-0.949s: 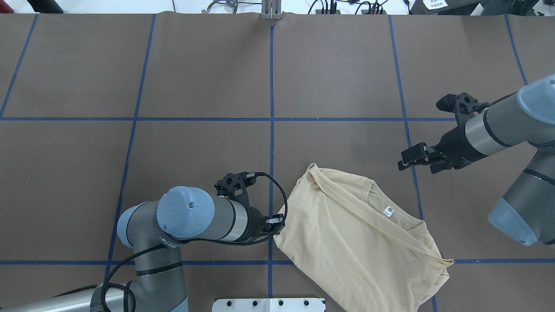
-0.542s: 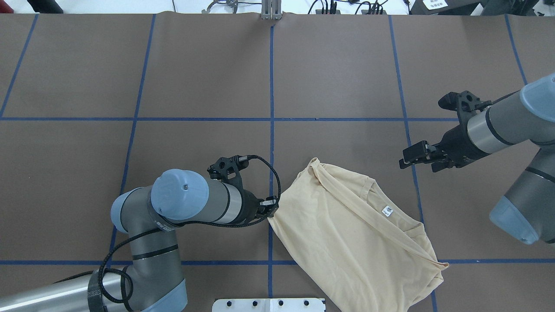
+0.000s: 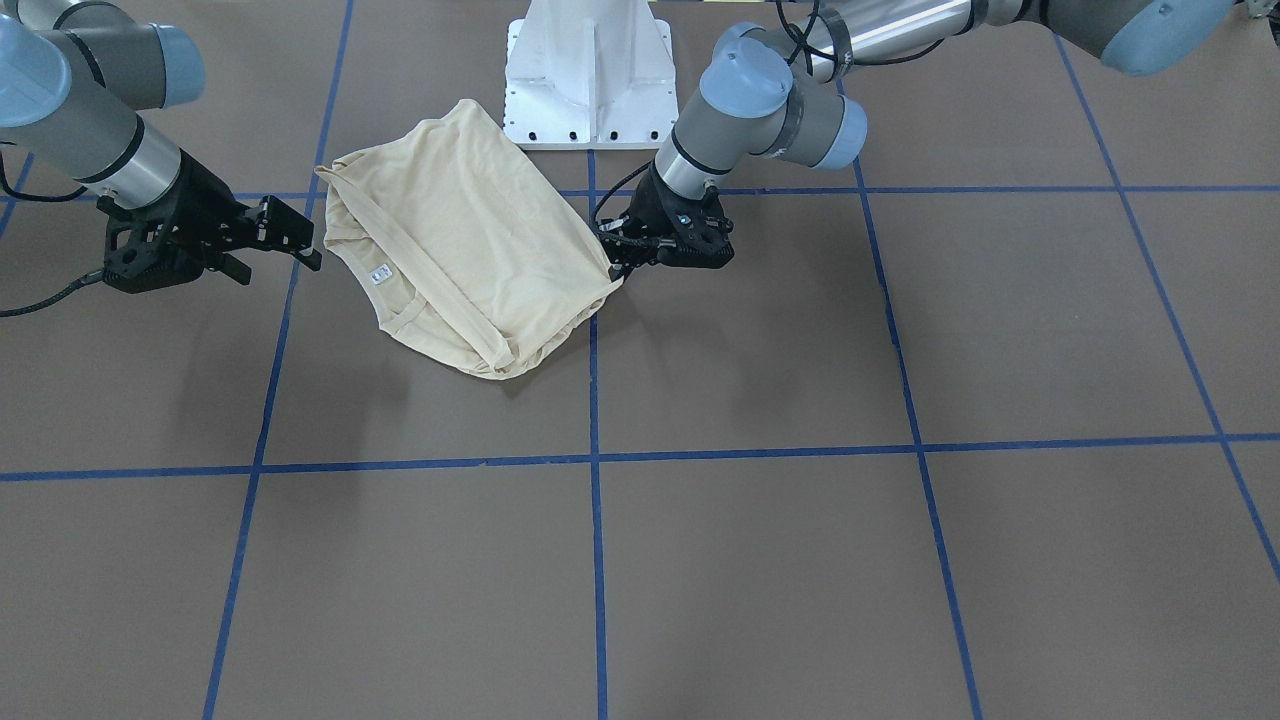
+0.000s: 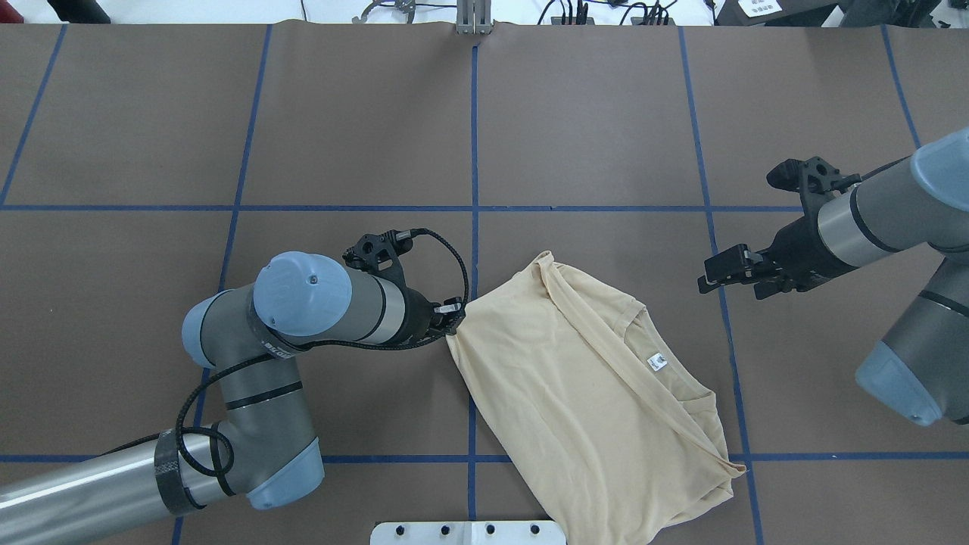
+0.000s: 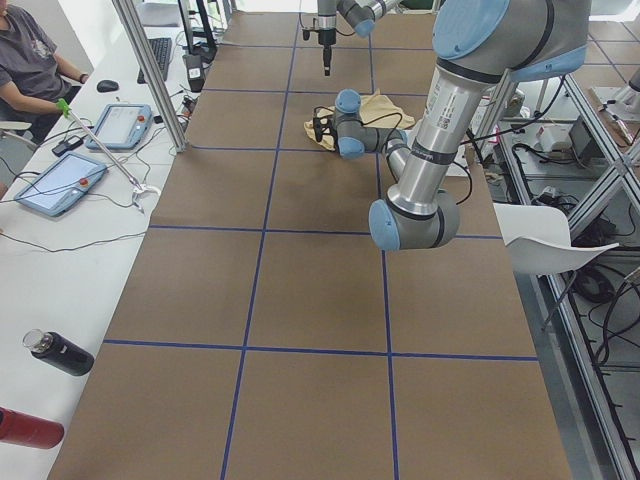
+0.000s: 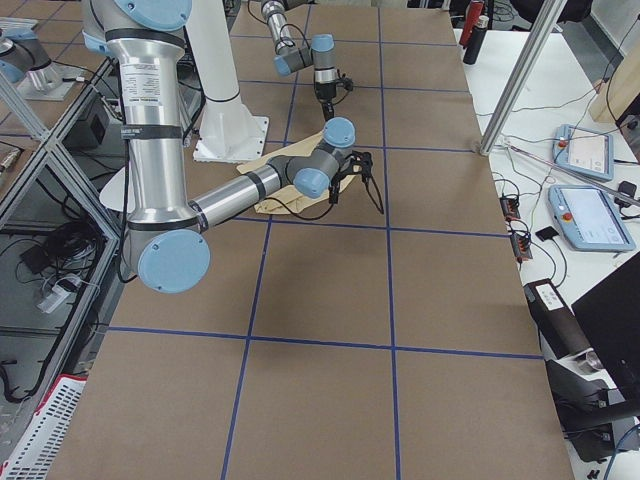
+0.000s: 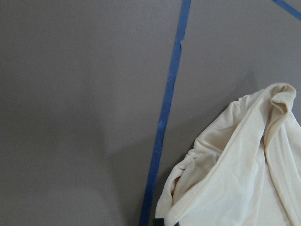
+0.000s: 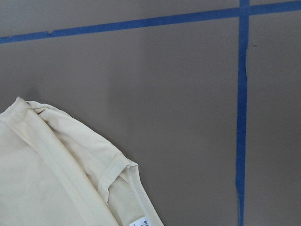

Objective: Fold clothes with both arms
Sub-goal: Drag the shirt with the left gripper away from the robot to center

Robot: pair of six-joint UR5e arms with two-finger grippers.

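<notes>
Near edge: white pedestal base (image 4: pixel 469 532), cut off by the frame.

Just beyond: pale cream-yellow, thin, long-sleeved shirt (image 4: pixel 583 401), lying crumpled right of centre on the brown paper-covered table (image 4: pixel 606 113), with the small white neck label (image 4: pixel 656 362) facing up. Dragged left and slightly farther from the base than a moment ago. Left corner drawn to a taut point, right end pulled back to the blue tape line (image 4: pixel 726 341).

Left gripper (image 4: pixel 448 324), black and two-fingered: clamped on that left corner, carried left with it.

Right gripper (image 4: pixel 715 274), same build: fingers parted, holding nothing, hanging right of the collar, hardly shifted.

Judged as repositioning or spreading the cloth, with no fold begun.

Hidden: chest print, presumably face-down or folded under. Sleeves not surely traceable among the folds. Left fingertips masked by cloth and wrist.
</notes>
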